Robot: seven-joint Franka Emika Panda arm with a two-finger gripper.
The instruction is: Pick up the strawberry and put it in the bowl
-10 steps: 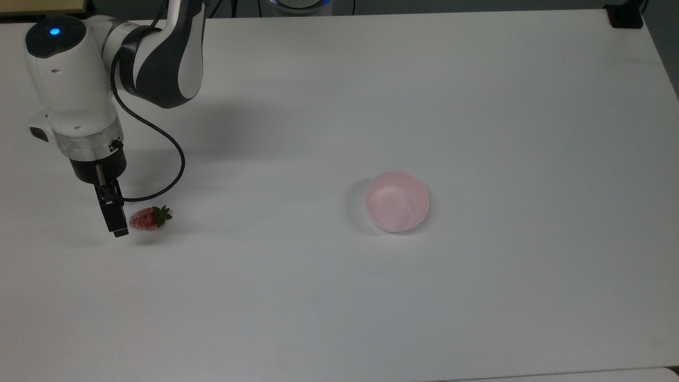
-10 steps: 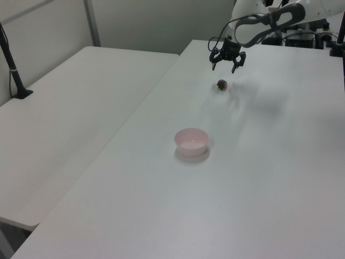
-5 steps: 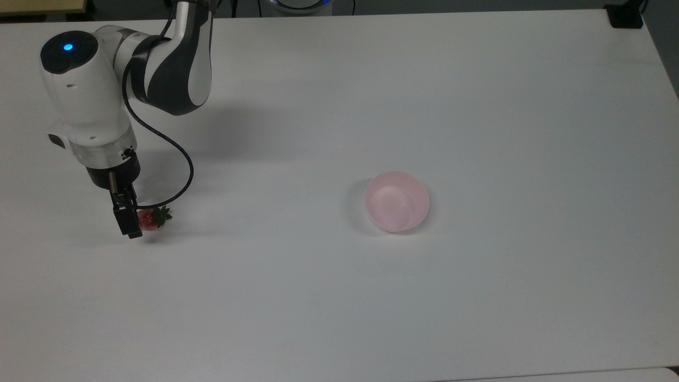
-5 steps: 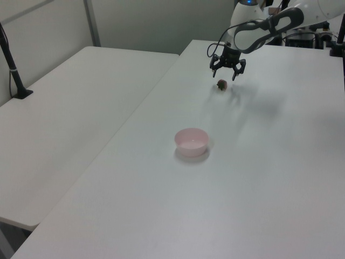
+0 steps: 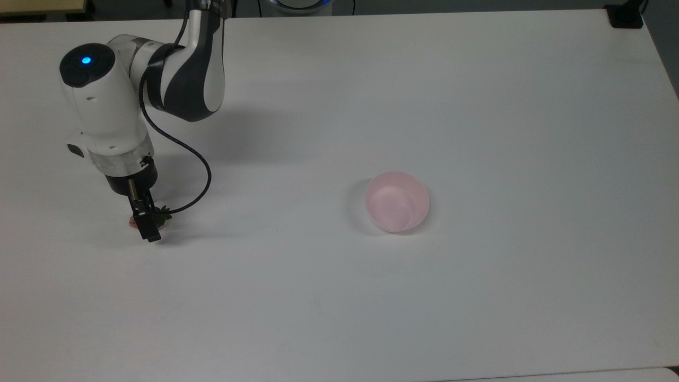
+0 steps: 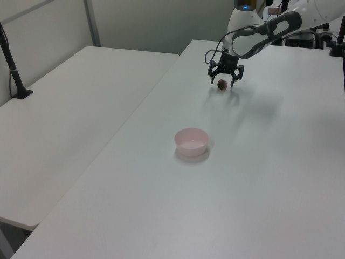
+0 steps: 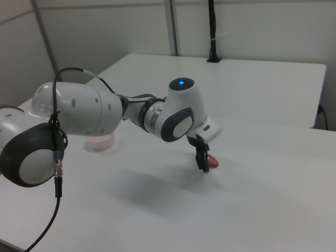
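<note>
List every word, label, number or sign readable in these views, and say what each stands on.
There is none to read: no words, labels, numbers or signs stand on the arm, the bowl, the strawberry or the table. The one mark is a blue light on top of the arm, which bears no text.

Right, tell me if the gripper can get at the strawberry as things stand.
Probably yes. The gripper is open and low, its fingers on either side of the strawberry on the table. Nothing else lies near it; the bowl sits well away.
</note>
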